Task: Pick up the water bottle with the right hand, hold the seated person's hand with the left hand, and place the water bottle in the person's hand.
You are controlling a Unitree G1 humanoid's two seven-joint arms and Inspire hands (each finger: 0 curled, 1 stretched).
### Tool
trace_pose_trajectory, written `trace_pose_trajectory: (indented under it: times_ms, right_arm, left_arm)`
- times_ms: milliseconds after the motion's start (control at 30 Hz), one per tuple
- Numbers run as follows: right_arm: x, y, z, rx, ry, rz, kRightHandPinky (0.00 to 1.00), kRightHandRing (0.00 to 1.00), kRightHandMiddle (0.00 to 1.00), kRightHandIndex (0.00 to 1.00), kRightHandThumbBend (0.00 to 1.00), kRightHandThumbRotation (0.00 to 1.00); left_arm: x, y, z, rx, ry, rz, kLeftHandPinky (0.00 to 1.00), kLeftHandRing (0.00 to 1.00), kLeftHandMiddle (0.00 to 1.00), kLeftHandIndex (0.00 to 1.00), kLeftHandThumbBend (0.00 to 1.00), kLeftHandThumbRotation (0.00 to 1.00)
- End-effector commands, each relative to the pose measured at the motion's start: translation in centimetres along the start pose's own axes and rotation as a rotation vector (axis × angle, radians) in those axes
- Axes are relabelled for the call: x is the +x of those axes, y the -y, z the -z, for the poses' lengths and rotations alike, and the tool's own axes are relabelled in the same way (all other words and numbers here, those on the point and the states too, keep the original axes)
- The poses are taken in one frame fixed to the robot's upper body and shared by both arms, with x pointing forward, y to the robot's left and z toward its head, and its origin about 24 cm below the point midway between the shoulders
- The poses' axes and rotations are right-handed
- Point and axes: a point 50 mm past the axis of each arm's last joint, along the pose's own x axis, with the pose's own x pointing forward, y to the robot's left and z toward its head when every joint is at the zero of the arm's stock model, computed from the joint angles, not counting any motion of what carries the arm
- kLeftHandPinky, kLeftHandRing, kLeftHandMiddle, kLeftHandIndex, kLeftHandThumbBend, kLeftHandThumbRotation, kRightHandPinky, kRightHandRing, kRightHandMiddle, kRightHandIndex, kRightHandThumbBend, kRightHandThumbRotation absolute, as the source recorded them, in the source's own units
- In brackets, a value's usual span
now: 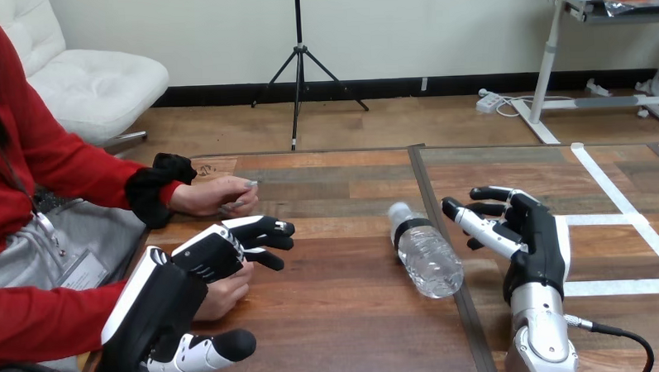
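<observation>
Now we see the water bottle (pixel 426 253) lying at the middle of the surface (pixel 348 326), our right hand (pixel 533 237) just beside it, fingers (pixel 485 227) mostly closed; our left hand (pixel 189 274), fingers straight, rests over the person's hand (pixel 227 295).

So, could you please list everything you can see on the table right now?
table: one, brown wood, spans the view.
water bottle: one, clear with a black band, lying on its side at the table's centre.
tape lines: several, white, on the table's right part.
left hand: one, black and white, fingers straight, over the person's nearer hand.
right hand: one, black and white, mostly closed, right of the water bottle and apart from it.
person's hands: two, at the table's left; the nearer hand under the left hand, the farther hand beyond it.
</observation>
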Motion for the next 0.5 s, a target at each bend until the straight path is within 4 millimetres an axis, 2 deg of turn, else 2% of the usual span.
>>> trace_pose_trajectory:
  times_ms: [0, 467]
  right_arm:
    - [0.62, -0.9, -2.15, 0.037, 0.126, -0.018, 0.29, 0.35, 0.45, 0.47, 0.89, 0.0]
    - [0.12, -0.54, -2.31, 0.027, 0.193, -0.049, 0.29, 0.34, 0.43, 0.45, 0.9, 0.0]
  left_arm:
    - [1.57, -0.72, -0.35, 0.032, 0.063, -0.019, 0.63, 0.73, 0.76, 0.74, 0.91, 0.65]
    - [1.61, -0.77, -0.26, 0.017, 0.055, -0.015, 0.63, 0.74, 0.77, 0.75, 0.92, 0.66]
